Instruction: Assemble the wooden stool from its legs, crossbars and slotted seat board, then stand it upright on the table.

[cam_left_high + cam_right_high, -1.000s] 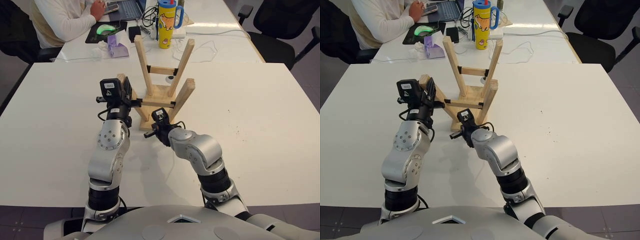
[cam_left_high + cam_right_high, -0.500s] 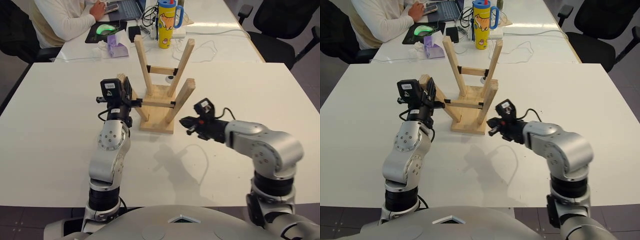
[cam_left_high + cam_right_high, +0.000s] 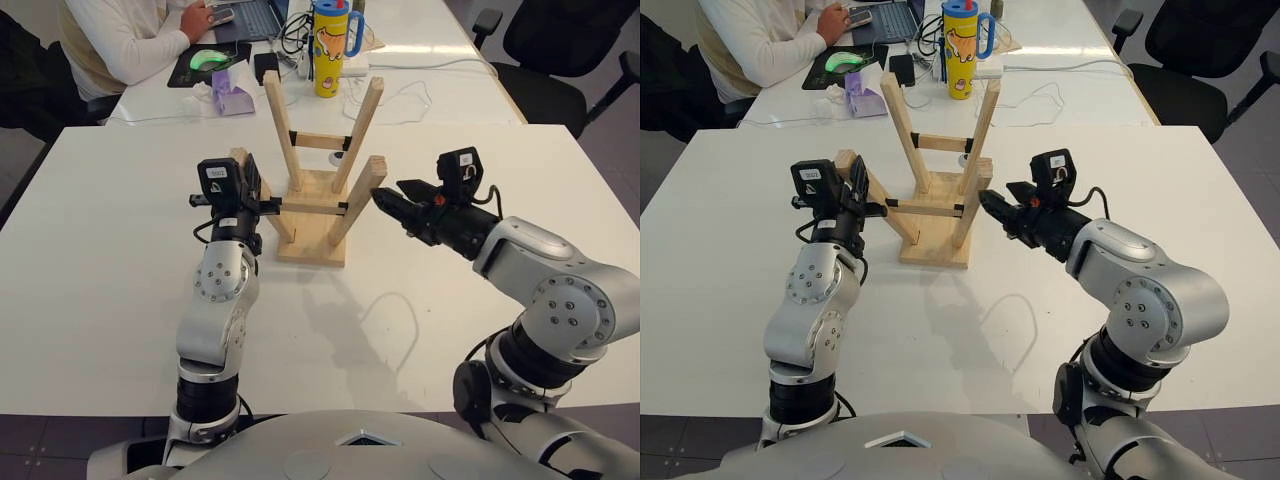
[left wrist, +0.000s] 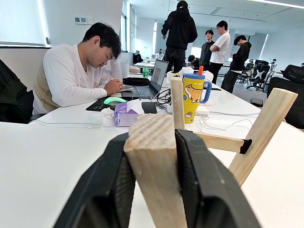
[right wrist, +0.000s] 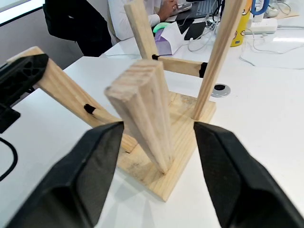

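Four legs are seen pointing upward from the wooden stool (image 3: 312, 215), which is turned upside down near the middle of the white tabletop (image 3: 120, 250). The slotted seat board (image 3: 312, 247) is laid flat on the tabletop, and each leg's long axis is tilted outward from it, so that the free ends are spread wider than the bases. The two far legs are joined by a crossbar (image 3: 322, 141) set high between them. A second crossbar (image 3: 312, 207) is fitted lower, between the two near legs.

The near-left leg (image 4: 153, 161) is leaned toward the robot's left, and its free end is gripped by the left tool (image 3: 246, 186), whose black fingers (image 4: 118, 185) are pressed against both sides of the wood. The near-right leg (image 3: 358, 200) is leaned toward the robot's right. Its free end is just ahead of the right tool (image 3: 388, 199), which is held spread, with the wood not yet between its fingers.

A yellow mug (image 3: 331, 45) is stood on the farther table, behind the stool.
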